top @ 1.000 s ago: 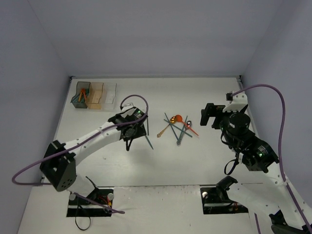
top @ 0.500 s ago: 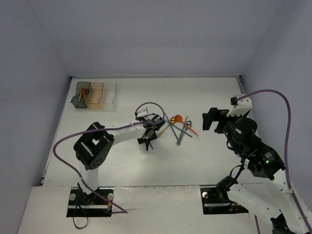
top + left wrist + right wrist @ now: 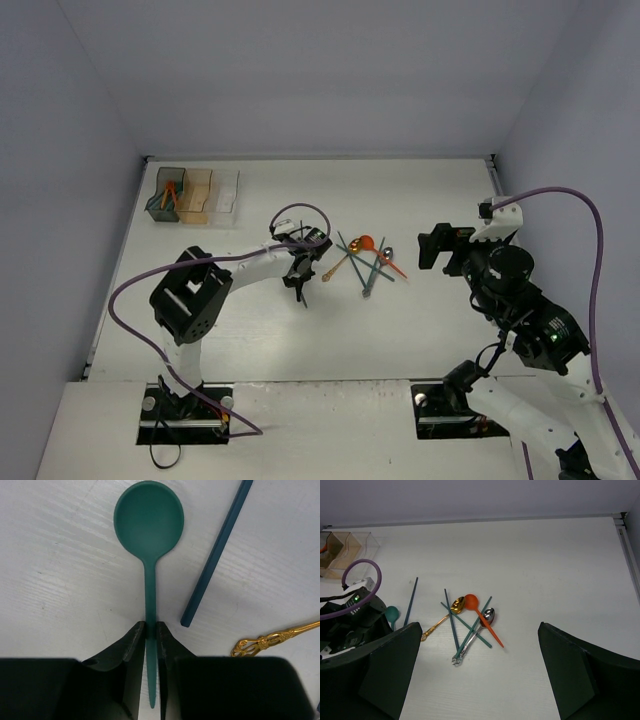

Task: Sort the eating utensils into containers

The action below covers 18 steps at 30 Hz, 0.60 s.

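Fingers (image 3: 134,642) of my left gripper (image 3: 151,630) clamped on the thin handle of a teal plastic spoon (image 3: 149,517) lying flat on the white table (image 3: 60,580); a dark blue stick (image 3: 217,555) lies just beside it. Right gripper (image 3: 479,630) spread wide, well apart from the spoon.

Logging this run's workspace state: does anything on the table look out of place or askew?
Nothing looks spilled or damaged. One untidy spot on the table: teal sticks lie crossed in a heap with an orange spoon, a gold spoon and a silver spoon. The left end effector pinches a teal spoon by its handle.
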Motion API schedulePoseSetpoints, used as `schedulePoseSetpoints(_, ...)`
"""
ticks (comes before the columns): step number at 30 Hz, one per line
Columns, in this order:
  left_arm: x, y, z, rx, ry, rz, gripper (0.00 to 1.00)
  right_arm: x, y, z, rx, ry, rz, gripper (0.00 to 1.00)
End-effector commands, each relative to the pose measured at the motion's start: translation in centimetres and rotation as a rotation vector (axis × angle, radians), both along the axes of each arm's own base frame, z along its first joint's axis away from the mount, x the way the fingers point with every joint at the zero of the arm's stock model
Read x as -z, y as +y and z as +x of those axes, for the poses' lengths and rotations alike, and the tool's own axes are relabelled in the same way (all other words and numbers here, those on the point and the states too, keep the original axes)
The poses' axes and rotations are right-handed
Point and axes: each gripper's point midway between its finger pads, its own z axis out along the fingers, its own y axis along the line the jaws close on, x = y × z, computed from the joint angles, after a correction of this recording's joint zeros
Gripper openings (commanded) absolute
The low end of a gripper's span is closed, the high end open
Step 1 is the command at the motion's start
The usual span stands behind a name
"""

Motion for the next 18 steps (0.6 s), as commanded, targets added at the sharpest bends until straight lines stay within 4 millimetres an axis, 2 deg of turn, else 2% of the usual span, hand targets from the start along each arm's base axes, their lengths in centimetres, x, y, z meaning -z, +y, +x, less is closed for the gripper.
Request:
schedulePoseSetpoints(1, 0.4, 1.9, -0.4, -0.003, 0.026, 0.050, 0.03, -0.1, 0.1, 0.6, 0.019, -0.013, 0.017, 1.00)
schedulePoseSetpoints(2, 0.2, 2.3, -0.5, 0.006, 0.029, 0.059, 0.00, 0.0, 0.1, 0.7, 0.021, -0.010, 0.016, 1.00)
schedulePoseSetpoints(4, -0.6, 2.9, -0.5, 0.039, 0.023, 0.079, 0.00, 0.1, 0.0, 0.7, 0.025, -0.007, 0.014, 1.00)
schedulePoseSetpoints(8, -3.9, 4.4, 0.3, 0.141, -0.019, 0.117, 0.00, 0.2, 0.0, 1.1, 0.038, -0.001, 0.001, 1.00)
schedulePoseSetpoints(11, -7.5, 5.8, 1.2, 0.236, -0.067, 0.136, 0.00, 0.1, 0.0, 1.3, 0.045, 0.001, -0.007, 1.00)
schedulePoseSetpoints(13, -10.1, 7.3, 2.5, 0.279, -0.095, 0.144, 0.00, 0.0, -0.1, 1.5, 0.051, 0.001, -0.012, 1.00)
schedulePoseSetpoints(16, -12.9, 10.1, 3.9, 0.360, -0.095, 0.186, 0.00, 0.2, -0.1, 1.8, 0.061, 0.007, -0.022, 1.00)
schedulePoseSetpoints(18, -14.9, 12.8, 5.5, 0.381, -0.109, 0.201, 0.00, 0.3, -0.2, 1.9, 0.066, 0.011, -0.030, 1.00)
